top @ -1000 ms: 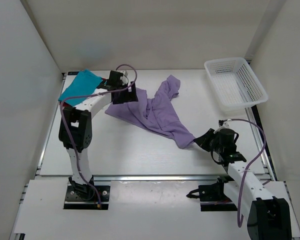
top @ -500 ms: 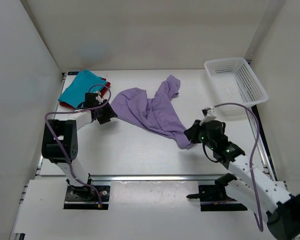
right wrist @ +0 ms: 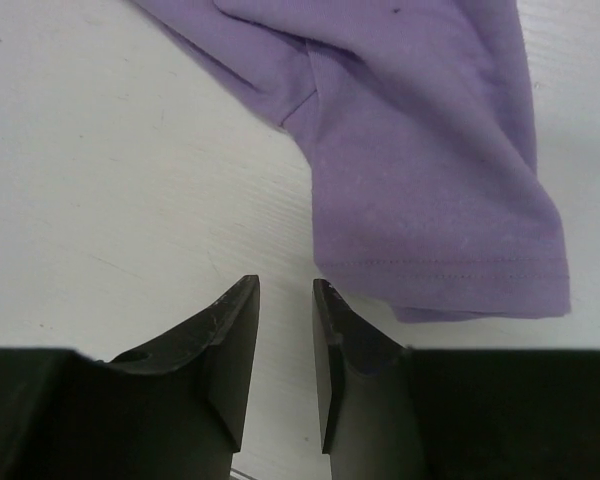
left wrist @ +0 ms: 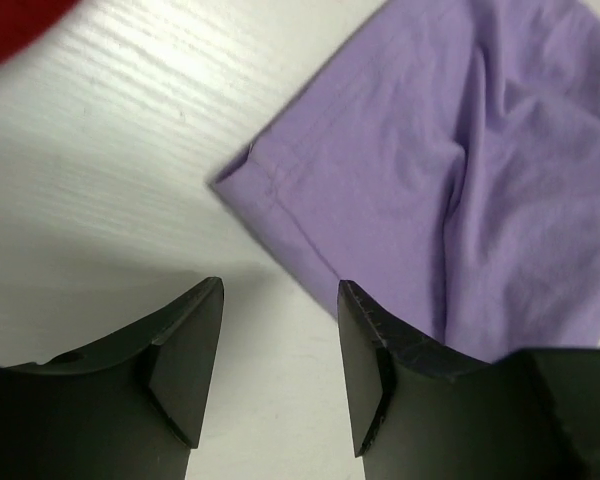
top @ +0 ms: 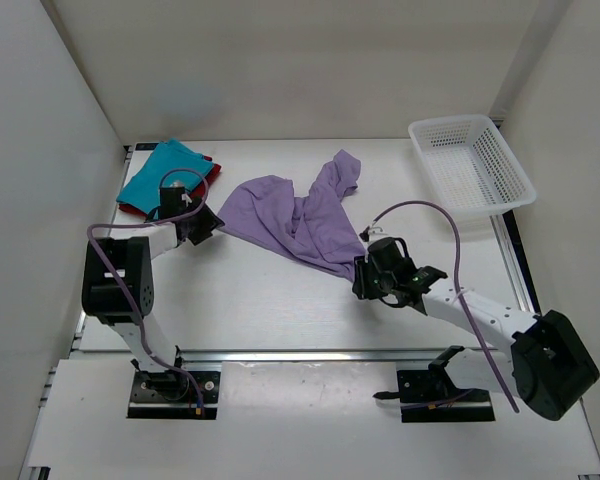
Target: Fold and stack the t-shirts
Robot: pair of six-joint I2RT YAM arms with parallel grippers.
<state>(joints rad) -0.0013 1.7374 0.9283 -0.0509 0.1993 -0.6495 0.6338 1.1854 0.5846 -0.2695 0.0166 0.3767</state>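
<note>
You see lavender shirt (top: 298, 222) crumpled, unfolded, sprawled at centre. Teal shirt (top: 162, 172) folded far left, atop dark red shirt (top: 130, 210), only its edges showing.

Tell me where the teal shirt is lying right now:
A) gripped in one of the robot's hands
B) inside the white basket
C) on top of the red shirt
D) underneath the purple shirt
C: the teal shirt lies over the red shirt, whose edges peek out from beneath it.
</note>
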